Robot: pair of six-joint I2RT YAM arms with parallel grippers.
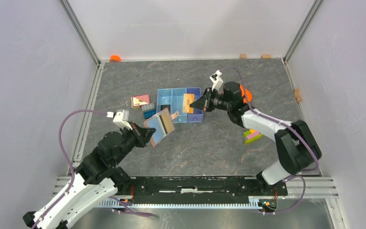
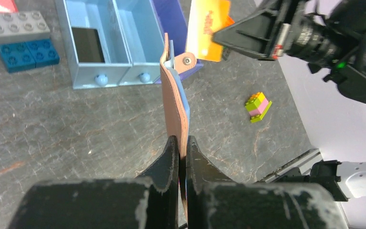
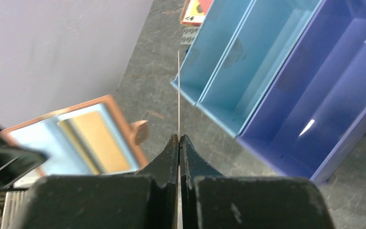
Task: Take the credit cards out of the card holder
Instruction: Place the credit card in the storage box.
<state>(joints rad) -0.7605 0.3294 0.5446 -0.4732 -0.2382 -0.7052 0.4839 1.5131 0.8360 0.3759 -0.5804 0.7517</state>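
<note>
While the left claw clamps the opened card holder aloft, the right claw pinches an orange credit card directly over the blue tray, farther right.

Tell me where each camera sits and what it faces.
Top external: above and behind, looking down at the table; both arms show.
Left wrist: looks along its fingers, shut on the card holder, toward the tray and right gripper.
Right wrist: looks along its fingers, pinching the orange card edge-on, past the tray.
Shared: all show card holder and tray.
</note>
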